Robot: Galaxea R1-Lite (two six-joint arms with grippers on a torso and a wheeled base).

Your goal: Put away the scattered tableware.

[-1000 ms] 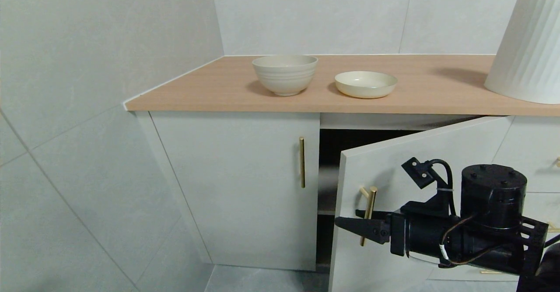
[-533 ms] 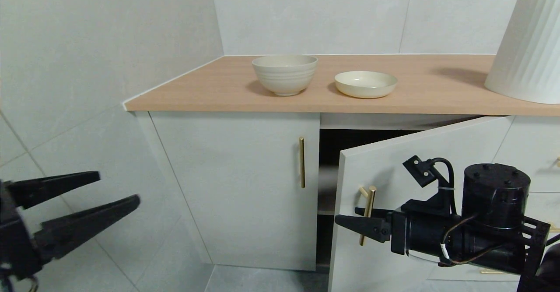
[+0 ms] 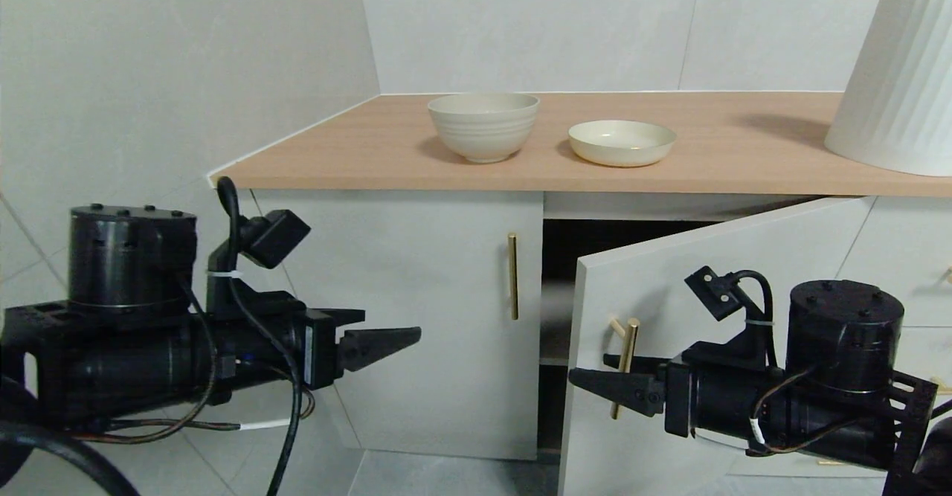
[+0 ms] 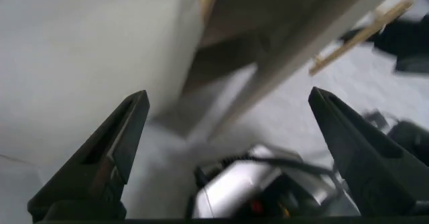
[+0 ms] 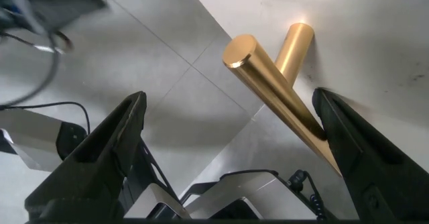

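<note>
The right gripper is held open around the handle; the left gripper is spread wide, empty. A bowl and dish are set on the counter.

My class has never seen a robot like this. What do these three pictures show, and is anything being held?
It is a robot with two arms, each ending in a two-fingered claw. The wide picture comes from its head; the other two from cameras on its wrists. On the wooden counter sit a deep bowl, a shallow dish and a white lampshade. The left claw is open and empty. The right claw is open around the gold handle of the half-open cupboard door.
</note>
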